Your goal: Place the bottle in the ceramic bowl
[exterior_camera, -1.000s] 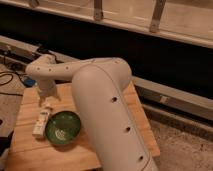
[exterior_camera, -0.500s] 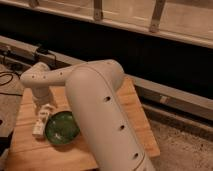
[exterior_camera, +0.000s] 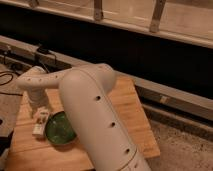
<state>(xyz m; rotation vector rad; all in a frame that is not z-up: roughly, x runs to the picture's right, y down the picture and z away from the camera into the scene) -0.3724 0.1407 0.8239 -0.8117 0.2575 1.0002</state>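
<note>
Down at the far left corner of the pale wooden tabletop [exterior_camera: 125, 107], the one white robot arm [exterior_camera: 87, 100] folds at its elbow and points its wrist downward, so the jaws sit low over the boards. They are apart.

Directly under the jaws is the one small slim white plastic bottle [exterior_camera: 39, 125]. Its length runs from the jaws toward the camera, a little tilted. It is outside the bowl, and it rests on the wood.

Just beside the jaws, on the view's right and slightly nearer the camera, stands the one round dark green glazed ceramic bowl [exterior_camera: 59, 130] with its pale-speckled inside facing up. The bottle runs close along the bowl's left rim, and the arm's thick upper link hides the bowl's right edge.

Behind the jaws and off the tabletop, a few black cables [exterior_camera: 11, 76] trail over the floor. Farther back runs a dark wall band [exterior_camera: 130, 45] — above it, three pale metal uprights [exterior_camera: 98, 9]. Well right of the jaws lies grey speckled floor [exterior_camera: 185, 145].
</note>
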